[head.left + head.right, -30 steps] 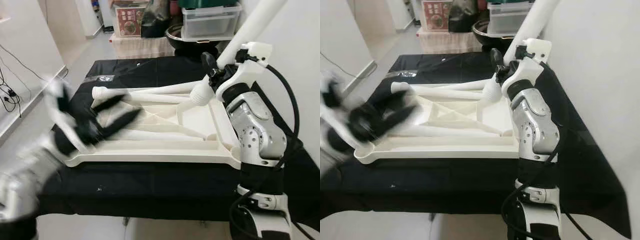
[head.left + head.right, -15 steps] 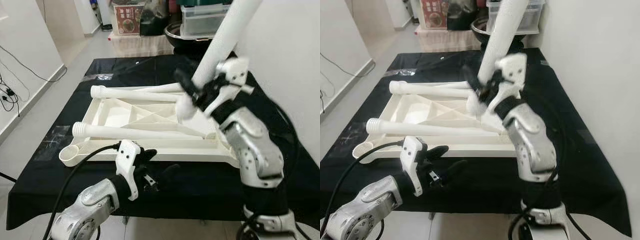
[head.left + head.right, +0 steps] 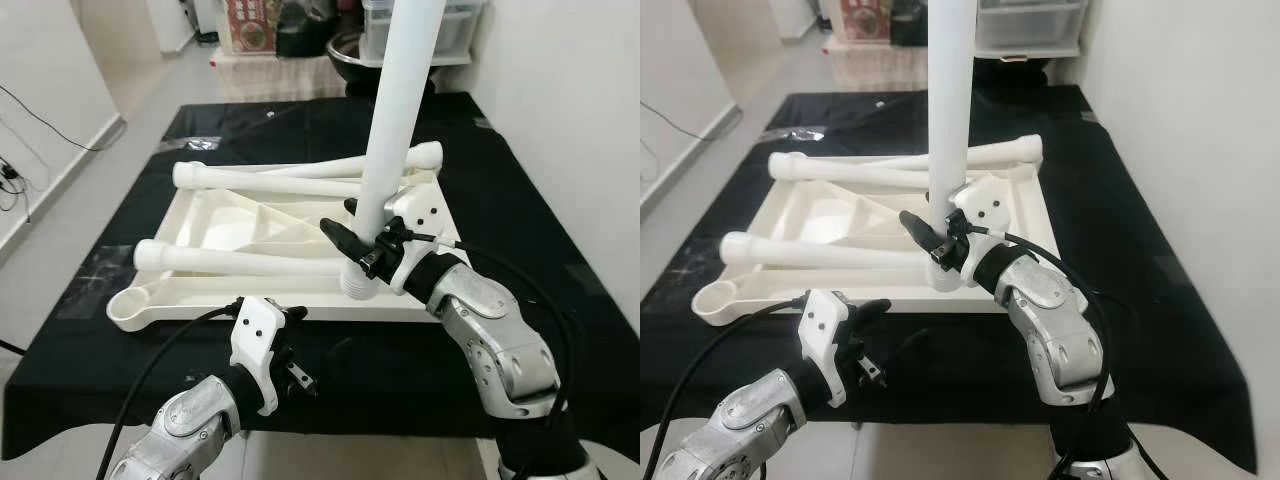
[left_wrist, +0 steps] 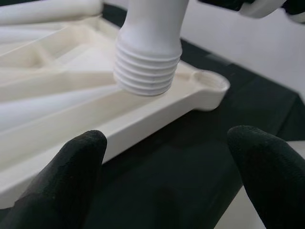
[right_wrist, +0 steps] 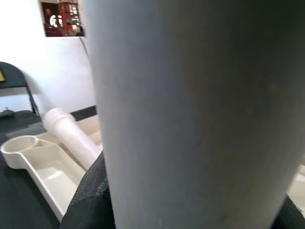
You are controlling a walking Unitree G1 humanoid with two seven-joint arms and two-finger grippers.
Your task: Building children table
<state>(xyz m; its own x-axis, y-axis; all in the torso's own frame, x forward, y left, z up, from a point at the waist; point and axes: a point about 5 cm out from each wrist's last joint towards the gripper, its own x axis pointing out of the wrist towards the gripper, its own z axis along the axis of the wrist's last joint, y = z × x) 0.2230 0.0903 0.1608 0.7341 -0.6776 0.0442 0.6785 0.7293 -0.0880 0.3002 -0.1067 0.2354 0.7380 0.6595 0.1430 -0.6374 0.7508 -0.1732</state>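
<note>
White plastic tabletop (image 3: pixel 215 225), upside down w/ ribbed underside up, lies on black cloth (image 3: pixel 560 250) and serves as landmark. At its near-left corner, a round leg socket (image 3: pixel 132 305). Three loose legs rest across tabletop: one (image 3: pixel 240 262) along near edge, two (image 3: pixel 265 182) along far edge. Left gripper (image 3: pixel 305 365) hovers over cloth just in front of tabletop's near edge, fingers (image 4: pixel 71 183) spread apart, nothing between them. Right of centre, right gripper (image 3: pixel 355 240) is clamped on an upright leg (image 3: pixel 400 110), whose threaded end (image 4: pixel 147 67) hangs just above tabletop's near rim, close to near-right socket (image 4: pixel 212 82).
</note>
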